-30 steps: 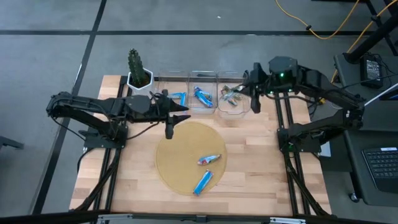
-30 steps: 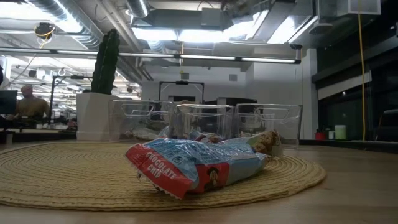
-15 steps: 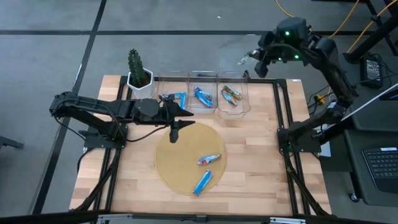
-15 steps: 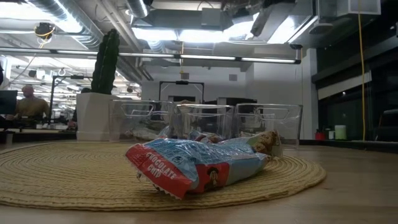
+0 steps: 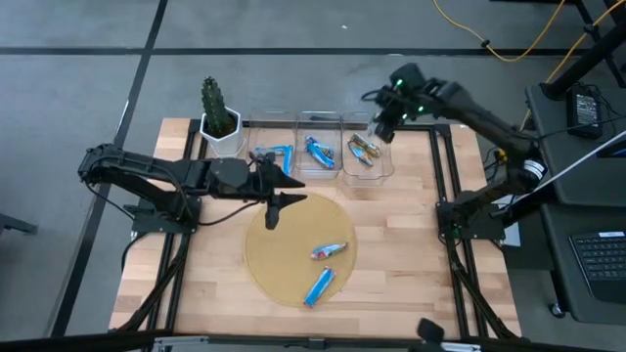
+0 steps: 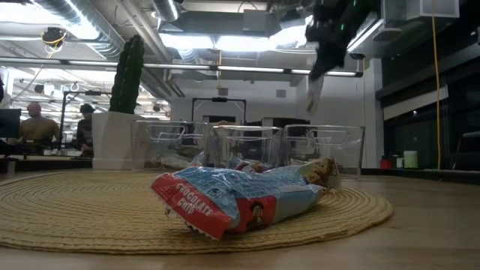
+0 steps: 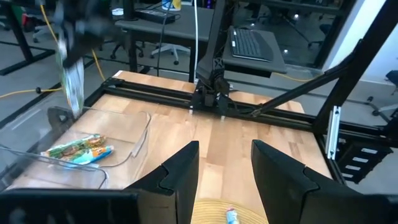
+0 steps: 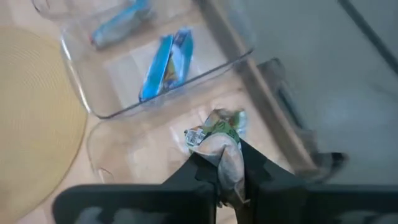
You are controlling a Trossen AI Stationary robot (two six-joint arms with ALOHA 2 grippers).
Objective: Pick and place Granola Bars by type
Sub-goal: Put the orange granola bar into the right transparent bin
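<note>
My right gripper [image 5: 380, 124] is shut on a silvery-brown granola bar [image 6: 313, 88] and hangs high over the far right corner of the right clear bin [image 5: 366, 156]. That bin holds one brown-and-green bar [image 7: 78, 149] and one blue-and-orange bar. Blue bars lie in the middle bin [image 5: 319, 151] and the left bin [image 5: 277, 154]. Two more bars rest flat on the round woven mat [image 5: 284, 235]: a blue-and-silver one [image 5: 330, 251] and a bright blue one [image 5: 319, 286]. My left gripper [image 5: 273, 202], open, hovers over the mat's far left edge. My right gripper [image 8: 229, 173] pinches the granola bar by one end of its wrapper [image 8: 231, 157] between the two fingers, coming from above and pointing down. The bar hangs below the fingers [image 6: 328, 45], lifted clear of the bin and the table.
A cactus in a white pot [image 5: 217, 112] stands at the far left corner, beside the left bin. The three bins line the far edge. Bare wood [image 5: 411, 244] lies to the right of the mat. People sit in the room beyond the table [image 6: 34, 124].
My right gripper, shut on the bar, swung up and out beyond the table's far edge, then came back down toward the right bin, where the bar now hangs into the low view. The left arm has barely shifted.
</note>
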